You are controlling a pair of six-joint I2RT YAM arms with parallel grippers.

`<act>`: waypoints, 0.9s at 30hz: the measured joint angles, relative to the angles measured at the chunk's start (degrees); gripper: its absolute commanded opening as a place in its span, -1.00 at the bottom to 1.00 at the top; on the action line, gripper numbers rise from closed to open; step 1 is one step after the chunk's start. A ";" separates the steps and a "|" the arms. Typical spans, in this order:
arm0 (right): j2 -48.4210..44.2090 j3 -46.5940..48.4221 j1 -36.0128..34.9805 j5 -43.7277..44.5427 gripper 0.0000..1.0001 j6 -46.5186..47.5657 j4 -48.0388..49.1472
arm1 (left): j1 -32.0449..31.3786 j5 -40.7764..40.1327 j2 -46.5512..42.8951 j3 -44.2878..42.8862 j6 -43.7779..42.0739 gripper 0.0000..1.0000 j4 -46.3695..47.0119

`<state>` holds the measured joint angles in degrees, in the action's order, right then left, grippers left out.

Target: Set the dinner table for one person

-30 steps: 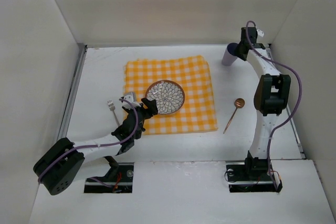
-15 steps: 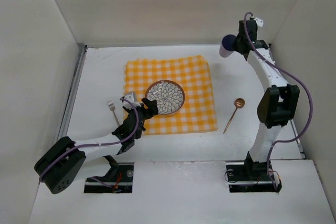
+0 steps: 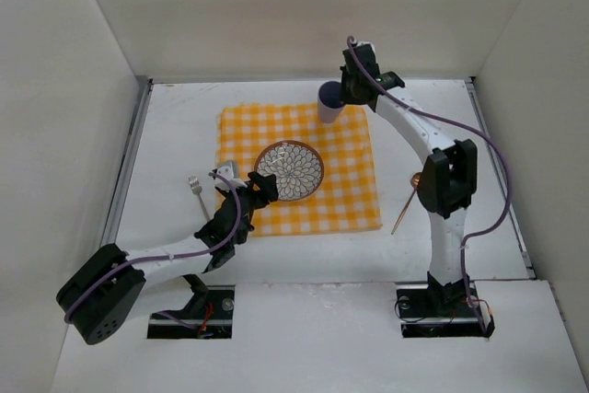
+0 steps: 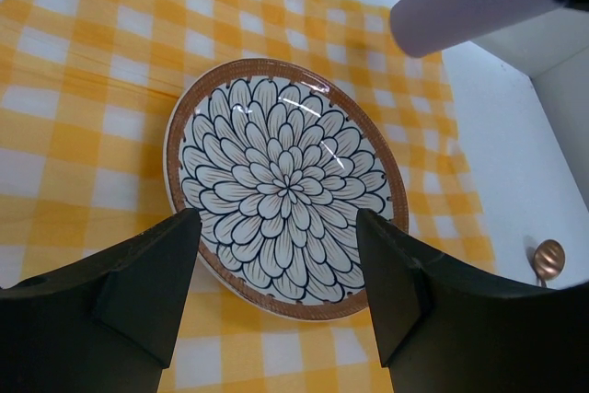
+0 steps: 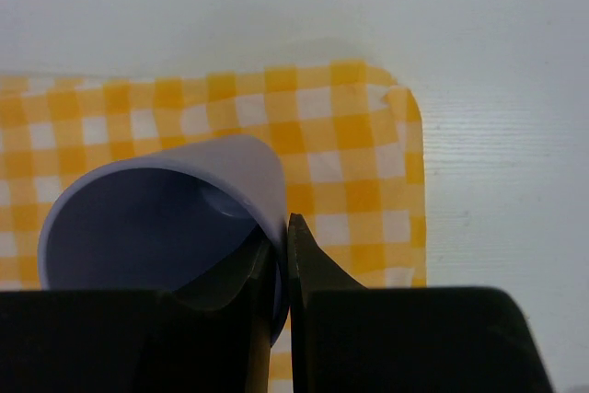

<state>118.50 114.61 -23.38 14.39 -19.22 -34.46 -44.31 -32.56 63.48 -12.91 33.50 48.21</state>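
Our bench (image 3: pixel 175 135) has the checked cloth (image 3: pixel 350 200) and flowery plate (image 3: pixel 289 170) on it. The lilac cup (image 3: pixel 329 101) just swung over from the far right corner to the cloth's far edge, right pincer (image 5: pixel 283 236) clenched on its wall. Left pincer (image 3: pixel 260 188) is released by the plate. We reckon the cup gets set down next.

The top camera looks down from the near side over the whole dinner table (image 3: pixel 304 255). The left wrist camera sits close above the plate (image 4: pixel 285 218), facing away; the right peers down into the cup (image 5: pixel 156 218). All share the checked cloth (image 3: pixel 350 200), apparently its far right corner.
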 measured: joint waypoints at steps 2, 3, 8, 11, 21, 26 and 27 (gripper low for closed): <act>2.84 1.77 -0.39 -0.02 -0.80 0.20 -1.53 | -0.13 -0.02 -0.39 0.00 0.00 0.33 0.00; 3.89 2.23 -0.46 -0.02 -0.80 0.24 -2.14 | -0.26 0.00 -0.46 0.00 0.00 0.33 0.00; 5.77 2.51 -0.48 0.13 -0.80 0.39 -4.98 | -0.31 0.07 -0.50 0.00 0.00 0.33 -0.02; 5.77 3.30 -0.46 0.33 -0.79 0.44 -5.95 | -0.31 0.13 -0.50 0.00 0.02 0.33 0.00; 7.63 8.83 0.11 1.97 -0.78 1.31 -8.02 | -0.31 0.20 0.50 0.00 0.22 0.33 0.02; 11.43 11.89 1.20 2.80 -0.78 1.51 -8.52 | -0.22 0.26 0.70 0.00 0.44 0.33 0.02; 12.31 12.24 1.42 2.78 -0.77 1.49 -8.81 | -0.22 0.31 0.83 0.00 0.44 0.33 0.04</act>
<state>130.80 126.85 -21.96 17.17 -17.74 -43.27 -44.53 -32.25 64.31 -12.91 33.93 48.25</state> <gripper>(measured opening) 0.132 0.663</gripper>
